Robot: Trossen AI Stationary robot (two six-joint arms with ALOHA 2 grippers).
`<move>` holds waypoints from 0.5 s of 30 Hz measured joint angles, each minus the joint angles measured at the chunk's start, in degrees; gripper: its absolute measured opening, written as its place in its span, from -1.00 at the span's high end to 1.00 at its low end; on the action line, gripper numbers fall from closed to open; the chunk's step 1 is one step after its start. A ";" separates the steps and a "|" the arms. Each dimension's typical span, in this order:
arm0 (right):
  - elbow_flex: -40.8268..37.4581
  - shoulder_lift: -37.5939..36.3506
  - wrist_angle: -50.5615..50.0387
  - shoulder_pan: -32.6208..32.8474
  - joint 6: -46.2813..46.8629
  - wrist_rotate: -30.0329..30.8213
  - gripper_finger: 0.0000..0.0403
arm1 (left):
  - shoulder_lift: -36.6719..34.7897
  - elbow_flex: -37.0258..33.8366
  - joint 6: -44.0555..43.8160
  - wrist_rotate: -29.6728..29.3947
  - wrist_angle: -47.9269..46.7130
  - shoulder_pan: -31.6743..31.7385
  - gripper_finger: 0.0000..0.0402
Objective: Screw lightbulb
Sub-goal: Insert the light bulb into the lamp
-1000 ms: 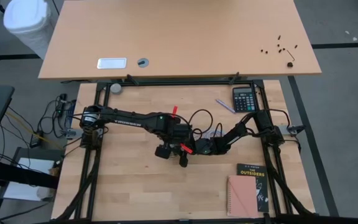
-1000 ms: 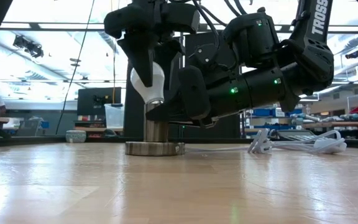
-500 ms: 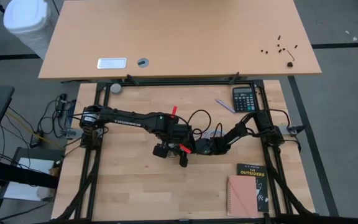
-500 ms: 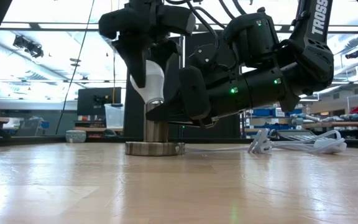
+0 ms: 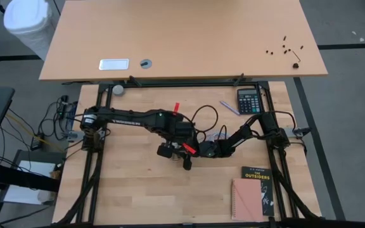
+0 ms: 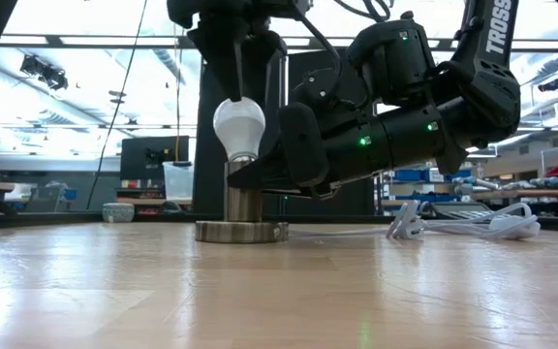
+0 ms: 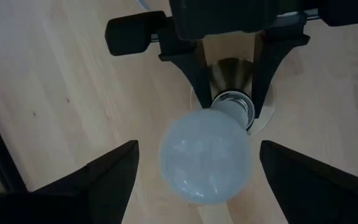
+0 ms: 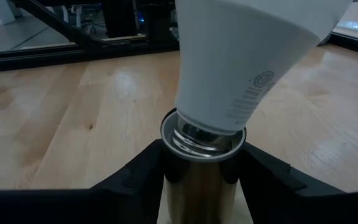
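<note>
Looking straight down, the high view shows two dark arms meeting at the centre of a wooden bench [image 5: 138, 190], with a calculator [image 5: 249, 101] at upper right and a book [image 5: 252, 193] at lower right. In the low view, left of centre, the white bulb [image 6: 238, 126] stands upright in a silvery socket [image 6: 241, 208]. In the left wrist view, the left tool [image 7: 197, 171] is spread wide, its fingers [image 7: 114, 177] clear of the bulb [image 7: 205, 155] on both sides. In the right wrist view, the right tool [image 8: 201, 171] pinches the socket [image 8: 201, 180] just below the bulb [image 8: 253, 56].
</note>
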 joint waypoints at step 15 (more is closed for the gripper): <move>0.00 -0.04 -0.20 0.00 -0.01 -0.03 0.08 | -4.89 0.02 -2.42 1.30 -5.49 1.43 -0.69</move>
